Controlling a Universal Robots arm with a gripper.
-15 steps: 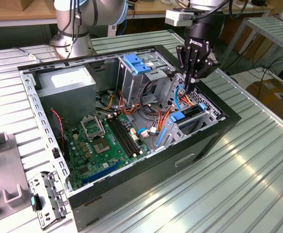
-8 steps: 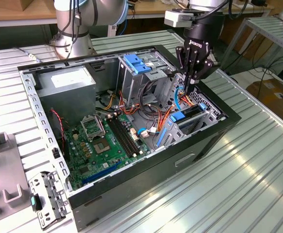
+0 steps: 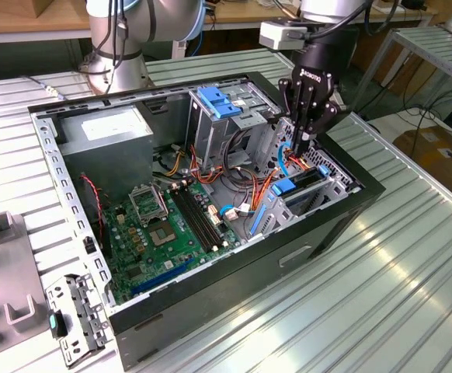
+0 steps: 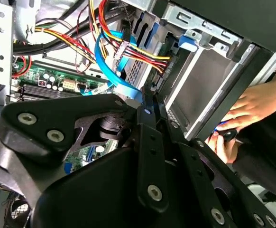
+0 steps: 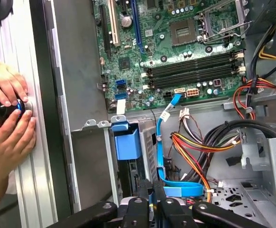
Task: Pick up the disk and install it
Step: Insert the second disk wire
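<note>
The disk stands on edge in the drive bay at the case's front corner. Mostly its blue carrier end (image 3: 284, 187) (image 5: 127, 142) (image 4: 188, 40) shows, and its metal body is largely hidden by the bay walls. My gripper (image 3: 300, 144) hangs fingers-down just above that bay, at the end of a light blue data cable (image 3: 286, 159). In both wrist views the fingers (image 5: 143, 192) (image 4: 150, 102) lie close together, shut, with the end of that cable between them. They are a short way from the carrier end.
The open computer case (image 3: 342, 214) lies on a ribbed metal table. It holds a green motherboard (image 3: 164, 233), a tall metal cage topped by a blue bracket (image 3: 214, 101), and orange, red and yellow cable bundles (image 5: 195, 147). A person's hands (image 5: 7, 111) (image 4: 244, 109) rest on a black knob outside the case wall.
</note>
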